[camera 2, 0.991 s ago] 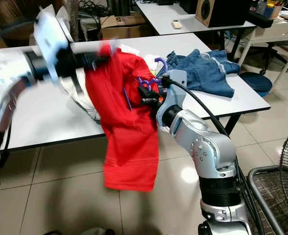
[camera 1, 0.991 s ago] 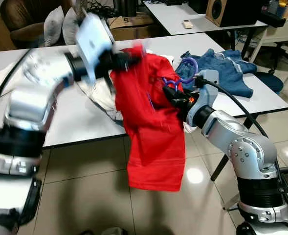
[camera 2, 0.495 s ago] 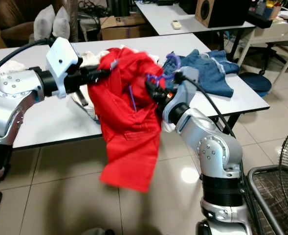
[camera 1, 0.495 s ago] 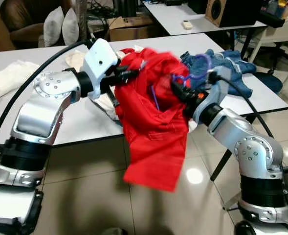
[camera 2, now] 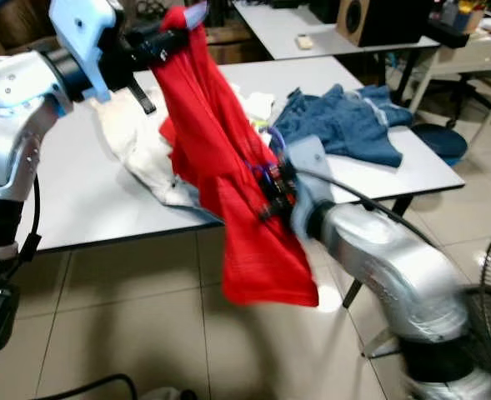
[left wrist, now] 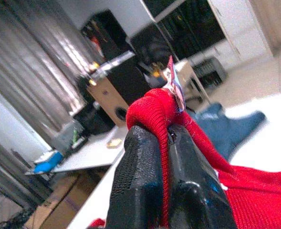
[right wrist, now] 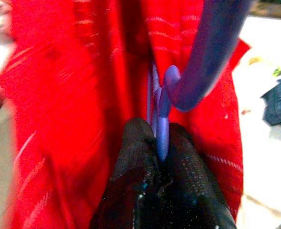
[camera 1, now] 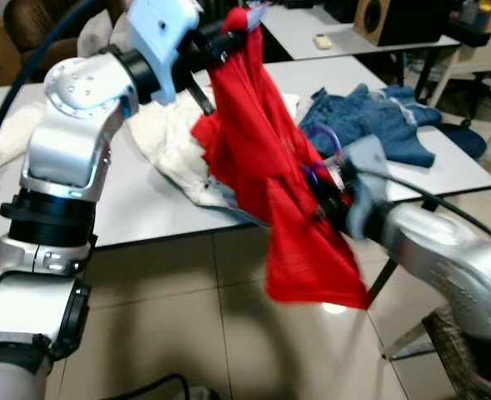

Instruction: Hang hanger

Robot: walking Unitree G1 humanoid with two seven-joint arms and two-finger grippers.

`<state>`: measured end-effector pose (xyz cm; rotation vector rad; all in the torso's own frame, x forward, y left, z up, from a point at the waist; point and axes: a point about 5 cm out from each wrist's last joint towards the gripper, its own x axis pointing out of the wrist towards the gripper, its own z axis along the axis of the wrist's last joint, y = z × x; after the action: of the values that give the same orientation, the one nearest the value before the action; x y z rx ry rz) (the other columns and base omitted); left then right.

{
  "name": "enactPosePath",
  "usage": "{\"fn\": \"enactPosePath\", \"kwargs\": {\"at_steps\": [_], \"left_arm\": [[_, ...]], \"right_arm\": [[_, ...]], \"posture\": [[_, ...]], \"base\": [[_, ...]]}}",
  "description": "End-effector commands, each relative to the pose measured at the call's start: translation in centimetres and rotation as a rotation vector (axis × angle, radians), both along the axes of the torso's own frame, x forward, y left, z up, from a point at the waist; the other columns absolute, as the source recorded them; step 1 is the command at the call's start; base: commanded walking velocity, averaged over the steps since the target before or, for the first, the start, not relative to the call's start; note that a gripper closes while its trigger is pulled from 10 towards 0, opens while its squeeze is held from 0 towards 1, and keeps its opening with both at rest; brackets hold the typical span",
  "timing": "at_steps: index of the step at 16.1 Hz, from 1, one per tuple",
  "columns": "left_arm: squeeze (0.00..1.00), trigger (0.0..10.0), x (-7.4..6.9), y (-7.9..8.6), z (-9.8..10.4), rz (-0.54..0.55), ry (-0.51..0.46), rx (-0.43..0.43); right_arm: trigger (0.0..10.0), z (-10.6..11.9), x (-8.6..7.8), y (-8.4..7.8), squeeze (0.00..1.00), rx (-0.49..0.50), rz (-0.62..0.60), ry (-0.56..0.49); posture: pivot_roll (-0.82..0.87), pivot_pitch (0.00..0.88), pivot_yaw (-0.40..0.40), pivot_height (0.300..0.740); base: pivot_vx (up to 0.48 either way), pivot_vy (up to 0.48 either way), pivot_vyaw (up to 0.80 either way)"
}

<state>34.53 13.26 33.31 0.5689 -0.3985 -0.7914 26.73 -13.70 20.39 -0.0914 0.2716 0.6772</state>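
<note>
Red ribbed knit cloth shirt (camera 1: 266,158), glossy purple plastic hanger (right wrist: 197,67), denim jeans (camera 1: 370,125), smooth white table (camera 1: 137,208).

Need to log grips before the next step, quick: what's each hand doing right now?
Left hand: closed on the red shirt, held up high.
Right hand: closed on the purple hanger, against the shirt.
</note>
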Motion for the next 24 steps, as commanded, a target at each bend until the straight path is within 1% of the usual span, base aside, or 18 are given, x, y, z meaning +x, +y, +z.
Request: {"fn": "enactPosePath", "kwargs": {"at_steps": [1,3,5,6,7,8,10,13,14,15,16,17,18,20,21,22,23,24], "left_arm": [[0.0,0.0,-0.2,0.8,1.5,0.031,-0.061,0.01],[0.0,0.0,0.3,0.9,0.8,0.056,-0.034,0.057],[0.0,0.0,0.8,1.5,0.3,0.102,-0.03,0.118],[0.0,0.0,0.9,2.1,0.1,0.125,-0.029,0.15],[0.0,0.0,0.9,2.4,0.1,0.126,-0.026,0.154],[0.0,0.0,0.7,2.3,0.2,0.104,-0.015,0.132],[0.0,0.0,0.2,1.5,0.5,0.035,-0.003,0.088],[0.0,0.0,-0.5,0.1,-0.1,-0.067,0.046,0.085],[0.0,0.3,-0.7,-0.5,-0.1,-0.103,0.091,0.036],[0.0,0.0,-0.7,-0.8,0.0,-0.106,0.134,-0.01],[0.0,0.0,-0.6,-1.0,0.0,-0.111,0.175,-0.038],[0.0,0.0,-0.5,-1.1,-0.2,-0.106,0.249,-0.063],[0.0,0.0,-0.4,-1.1,-0.5,-0.094,0.272,-0.059],[0.0,0.0,-0.3,-1.3,-1.8,-0.056,0.4,-0.064],[0.0,0.0,-0.2,-1.1,-2.3,-0.023,0.426,-0.059],[0.0,0.0,0.1,-0.7,-2.8,0.023,0.45,-0.058],[0.0,0.0,0.5,-0.4,-2.8,0.056,0.466,-0.115],[0.0,0.0,0.5,-0.4,-2.8,0.056,0.466,-0.115]], "right_arm": [[10.0,-0.3,-0.9,-0.2,0.0,0.003,0.045,0.043],[10.0,0.8,-2.2,-0.8,0.0,0.014,0.12,0.023],[10.0,1.6,-2.8,-1.8,0.0,-0.003,0.121,0.006],[10.0,2.3,-2.4,-2.5,0.0,-0.016,0.073,-0.036],[10.0,3.3,-1.3,-3.2,0.0,0.038,-0.037,-0.101],[10.0,4.0,-0.5,-3.6,0.0,0.107,-0.105,-0.135],[10.0,3.3,-0.5,-2.8,0.0,0.102,-0.06,-0.1],[10.0,2.7,0.1,-1.9,0.0,0.124,-0.051,-0.07],[10.0,2.2,0.6,-1.4,0.0,0.134,-0.056,-0.049],[10.0,2.0,0.8,-1.0,0.0,0.134,-0.053,-0.044],[10.0,1.9,1.1,-0.7,0.0,0.129,-0.053,-0.047],[10.0,1.9,1.7,-0.2,0.0,0.129,-0.07,-0.064],[10.0,2.2,2.1,0.1,0.0,0.15,-0.08,-0.075],[10.0,3.2,3.3,1.0,0.0,0.221,-0.134,-0.145],[10.0,3.6,3.6,1.0,0.0,0.261,-0.162,-0.176],[10.0,4.3,3.9,1.1,0.0,0.345,-0.183,-0.199],[10.0,4.7,3.8,1.4,0.0,0.434,-0.158,-0.186],[10.0,4.7,3.8,1.4,0.0,0.434,-0.158,-0.186]], "posture": [[-0.15,0.0,0.083,0.74],[-0.14,0.0,0.088,0.74],[-0.14,0.0,0.09,0.74],[-0.14,0.0,0.091,0.74],[-0.15,0.0,0.092,0.74],[-0.15,0.0,0.09,0.74],[-0.15,0.0,0.086,0.74],[-0.14,0.0,0.079,0.74],[-0.14,0.0,0.077,0.74],[-0.14,0.0,0.076,0.74],[-0.14,0.0,0.076,0.74],[-0.14,0.0,0.076,0.74],[-0.14,0.0,0.077,0.74],[-0.14,0.0,0.071,0.74],[-0.14,0.0,0.065,0.74],[-0.14,0.0,0.064,0.74],[-0.15,0.0,0.065,0.74],[-0.15,0.0,0.065,0.74]], "base": [[0.0,0.0,0.0],[0.0,0.0,0.0],[0.0,0.0,0.0],[0.0,0.0,0.0],[0.0,0.0,0.0],[0.0,0.0,0.0],[0.0,0.0,0.0],[0.0,0.0,0.0],[0.0,0.0,0.0],[0.0,0.0,0.0],[0.0,0.0,0.0],[0.0,0.0,0.0],[0.0,0.0,0.0],[0.0,0.0,0.0],[0.0,0.0,0.0],[0.0,0.0,0.0],[0.0,0.0,0.0],[0.0,0.0,0.0]]}}
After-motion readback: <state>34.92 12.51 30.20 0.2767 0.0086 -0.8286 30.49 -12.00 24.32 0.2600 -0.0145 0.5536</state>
